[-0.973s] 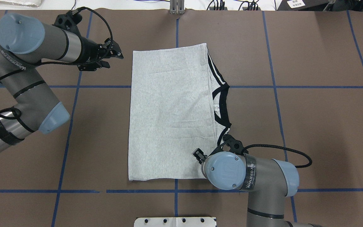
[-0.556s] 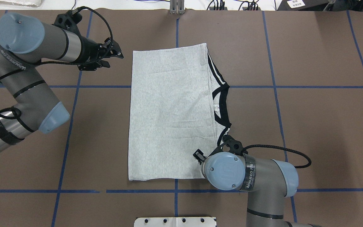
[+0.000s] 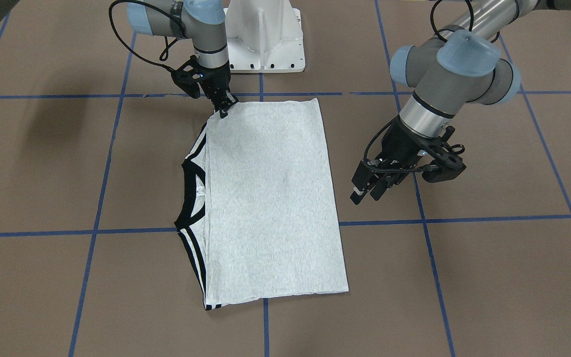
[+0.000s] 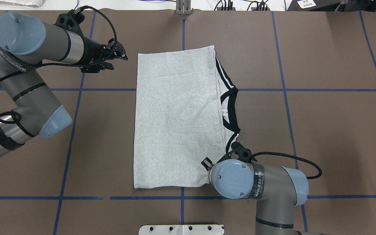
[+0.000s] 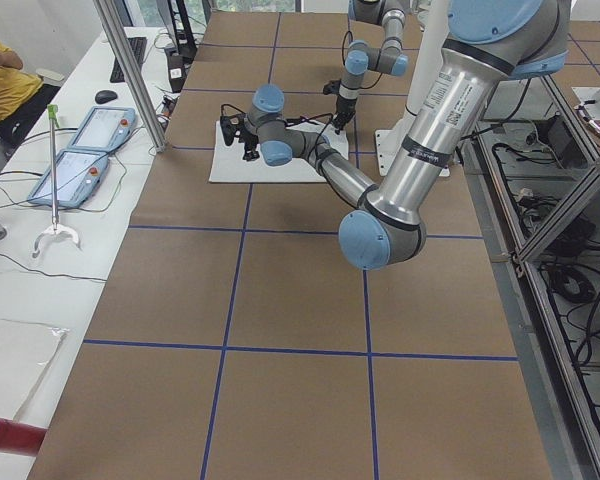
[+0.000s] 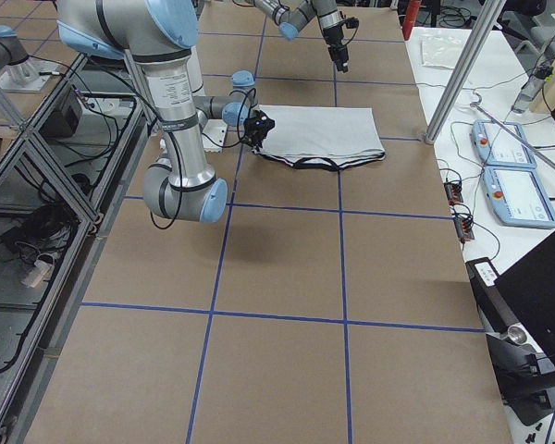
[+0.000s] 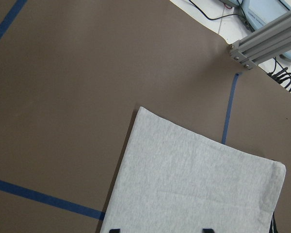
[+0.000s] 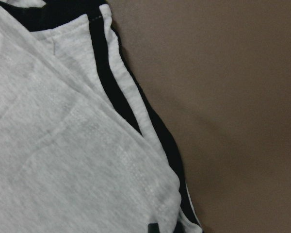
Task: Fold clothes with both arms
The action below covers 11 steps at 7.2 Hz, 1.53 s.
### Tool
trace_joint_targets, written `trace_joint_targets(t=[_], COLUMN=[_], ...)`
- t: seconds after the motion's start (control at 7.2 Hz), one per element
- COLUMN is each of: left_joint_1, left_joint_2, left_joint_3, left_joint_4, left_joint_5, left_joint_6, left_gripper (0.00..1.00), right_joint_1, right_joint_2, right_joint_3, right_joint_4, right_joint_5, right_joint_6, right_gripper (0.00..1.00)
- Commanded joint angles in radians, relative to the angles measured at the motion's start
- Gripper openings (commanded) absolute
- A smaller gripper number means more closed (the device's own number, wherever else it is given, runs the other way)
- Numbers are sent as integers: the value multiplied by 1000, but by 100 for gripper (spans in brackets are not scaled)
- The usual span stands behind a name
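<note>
Folded light heather-grey T-shirt (image 3: 265, 198) w/ black collar is laid at frame ctr. Right gripper (image 3: 224, 108) is clamped on its upper-left corner. Left gripper (image 3: 367, 191), fingers apart, is held clear at mid-right.

1 tee (image 4: 178, 117), 2 arms (image 4: 28, 85) (image 4: 273, 189), 2 pincers (image 3: 366, 194) (image 3: 225, 109).

The left arm (image 4: 28, 88) is reaching forward with its wrist angled steeply down, and the left tool (image 3: 366, 194) is hovering with jaws spread apart. The right arm (image 4: 273, 186) is pointing the right tool (image 3: 224, 109) steeply downward, jaws drawn together.
</note>
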Motion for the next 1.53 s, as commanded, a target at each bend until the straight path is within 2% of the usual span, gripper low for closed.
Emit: trace_joint_targets(t=[0.0,0.28,0.56,0.83,0.97,1.11,1.39], left_joint_1=[0,0,38,182,295,409,505], left_joint_2=[1,3,30,136,182,213,263], left_joint_3=[-10,-13,-74,-244,-321,-350,-349], left_joint_4=[11,11,11,61,107,130,147], left_joint_5=[2,3,12,93,156,269,293], left_joint_6=[-1,-6,-148,-255,-367,-423,-496], left_gripper=[65,65,65,65,65,65,65], right_joint_1=[-1,2,2,5,5,5,4], right_joint_2=[1,3,0,-5,-12,-14,-17], right_joint_3=[7,41,43,49,52,52,52], right_joint_4=[0,-1,-1,-1,0,0,0], right_joint_5=[3,4,6,9,12,19,18], right_joint_6=[0,0,0,-6,-7,-6,-7], right_gripper=[0,0,0,0,0,0,0])
